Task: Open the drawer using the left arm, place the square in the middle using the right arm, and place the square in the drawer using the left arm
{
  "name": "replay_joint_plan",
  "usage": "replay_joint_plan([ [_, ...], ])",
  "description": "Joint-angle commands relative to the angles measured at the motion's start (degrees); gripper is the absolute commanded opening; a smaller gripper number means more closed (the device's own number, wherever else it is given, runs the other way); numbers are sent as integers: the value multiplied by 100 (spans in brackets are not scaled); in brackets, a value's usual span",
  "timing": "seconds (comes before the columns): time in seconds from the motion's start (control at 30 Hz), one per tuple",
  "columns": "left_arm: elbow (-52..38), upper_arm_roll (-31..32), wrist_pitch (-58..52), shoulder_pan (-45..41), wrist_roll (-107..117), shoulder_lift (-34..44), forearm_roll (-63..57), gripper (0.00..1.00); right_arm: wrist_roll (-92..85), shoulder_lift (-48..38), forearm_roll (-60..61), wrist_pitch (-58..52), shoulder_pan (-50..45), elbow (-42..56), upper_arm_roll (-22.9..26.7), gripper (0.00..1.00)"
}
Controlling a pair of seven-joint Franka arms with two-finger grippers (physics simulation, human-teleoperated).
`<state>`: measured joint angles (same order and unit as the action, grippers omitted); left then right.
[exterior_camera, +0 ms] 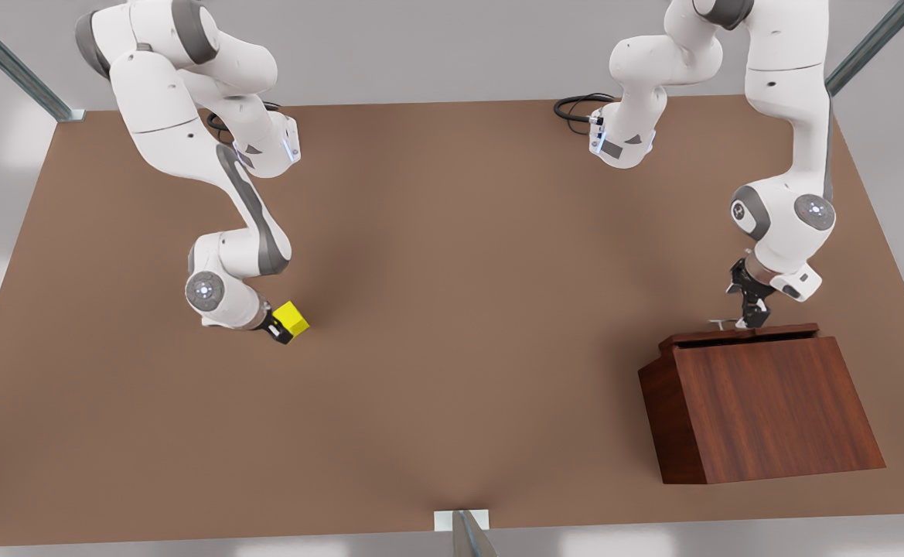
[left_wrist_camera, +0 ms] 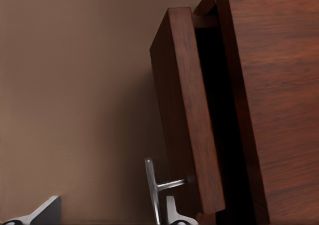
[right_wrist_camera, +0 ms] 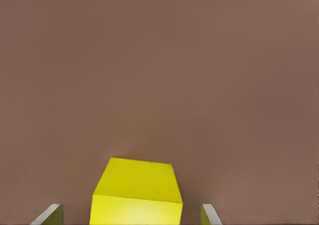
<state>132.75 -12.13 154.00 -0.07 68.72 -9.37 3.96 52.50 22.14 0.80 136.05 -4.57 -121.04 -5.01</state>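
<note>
Brown tabletop [exterior_camera: 452, 309], two white arms over it. Near the right edge in the front view sits the wooden cabinet [exterior_camera: 769, 410], its drawer [left_wrist_camera: 187, 115] pulled out a crack. The left gripper [exterior_camera: 753, 313] hangs at the silver handle [left_wrist_camera: 152, 187], fingers spread, one either side of the bar. Toward the left edge, the right gripper [exterior_camera: 280, 325] straddles the yellow cube [exterior_camera: 291, 318]; fingers [right_wrist_camera: 47, 215] stand clear of its sides.

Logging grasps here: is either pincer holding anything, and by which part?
Nothing is clamped. The right pincer straddles the yellow square with gaps; the left pincer brackets the drawer handle, open.
</note>
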Motion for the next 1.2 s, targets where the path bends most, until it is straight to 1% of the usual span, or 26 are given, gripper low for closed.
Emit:
replay_joint_plan([
  [0.0,6,0,-19,-2,1,5,-9,100,5,1,-9,0,0,1,0,100],
  [0.37,14,0,-388,-11,1,260,-18,100,5,344,-132,79,17,133,-9,100],
  [0.47,14,0,-520,-11,1,269,-18,100,-83,449,-132,404,53,106,-9,100],
  [0.53,14,0,-599,-11,1,295,-18,100,-100,520,-132,536,53,36,-9,98],
  [0.67,14,0,-836,-11,1,348,-18,100,-100,467,-132,501,0,36,-9,97],
  [0.9,32,0,-1188,-11,-52,497,-18,100,-293,441,-141,694,202,124,26,98],
  [1.07,102,-9,-1346,-11,-69,559,-26,100,-250,300,-141,659,114,-245,9,98],
  [1.17,120,-27,-1495,-11,-69,691,-44,100,-179,309,-132,686,114,-263,-9,98],
])
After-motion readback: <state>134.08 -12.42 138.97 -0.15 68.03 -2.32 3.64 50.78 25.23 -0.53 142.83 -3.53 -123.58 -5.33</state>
